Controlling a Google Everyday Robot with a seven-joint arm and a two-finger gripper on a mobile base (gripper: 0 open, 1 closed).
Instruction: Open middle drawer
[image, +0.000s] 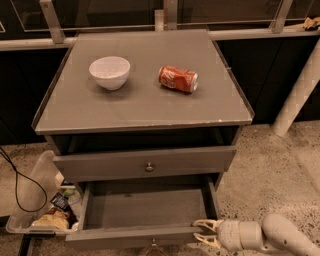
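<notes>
The middle drawer (145, 207) is a wide grey drawer, pulled well out of the cabinet, and its inside is bare. Its small round knob (152, 243) shows at the bottom edge of the view. My gripper (198, 231) is at the right end of this drawer's front panel, low on the right. Its pale fingers (204, 224) are closed on the panel's edge. Above it, the shorter-fronted drawer (100, 167) with its knob (149, 166) is nearly shut. The tallest drawer is out of view.
On the cabinet top (145, 107) stand a white bowl (109, 71) and a red can (178, 79) lying on its side. A clear bin of rubbish (40, 210) and a black cable (15, 187) lie on the left floor. A white post (300, 95) leans at the right.
</notes>
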